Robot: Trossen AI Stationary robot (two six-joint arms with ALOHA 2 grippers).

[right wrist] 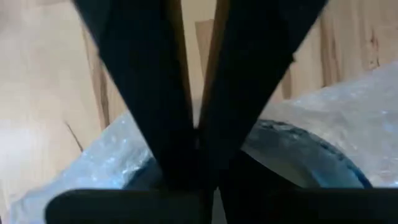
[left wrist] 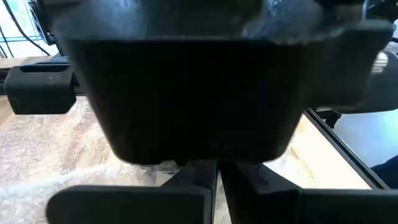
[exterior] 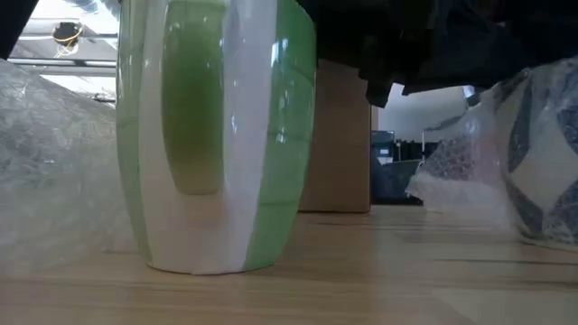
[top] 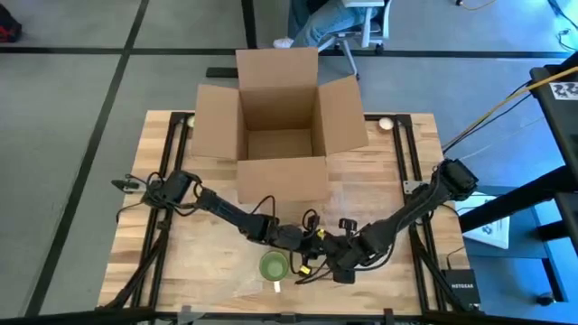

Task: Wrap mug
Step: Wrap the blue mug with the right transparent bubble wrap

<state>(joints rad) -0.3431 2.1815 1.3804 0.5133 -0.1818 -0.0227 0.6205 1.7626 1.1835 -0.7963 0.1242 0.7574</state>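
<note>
The green mug (top: 273,266) stands upright on its base near the table's front edge. In the low view its green handle (exterior: 248,162) faces the camera. My left gripper (top: 307,239) is just right of and beyond the mug; its fingers (left wrist: 186,177) are shut. My right gripper (top: 336,264) is close beside it, farther right, and is also shut (right wrist: 199,140). It stands over clear bubble wrap (right wrist: 348,112) that covers a round blue-rimmed thing (right wrist: 305,149). Neither gripper touches the mug. My left gripper's fingertips are hidden by the right arm's dark body in its wrist view, so I cannot tell whether they touch anything. My right gripper points down at the bubble wrap, and I cannot tell whether it touches it.
An open brown cardboard box (top: 280,126) stands at the table's far middle. Bubble wrap (exterior: 54,162) lies left of the mug. A bubble-wrapped blue-and-white patterned thing (exterior: 542,171) sits to the mug's right. A person's legs and a chair (top: 334,23) show beyond the table.
</note>
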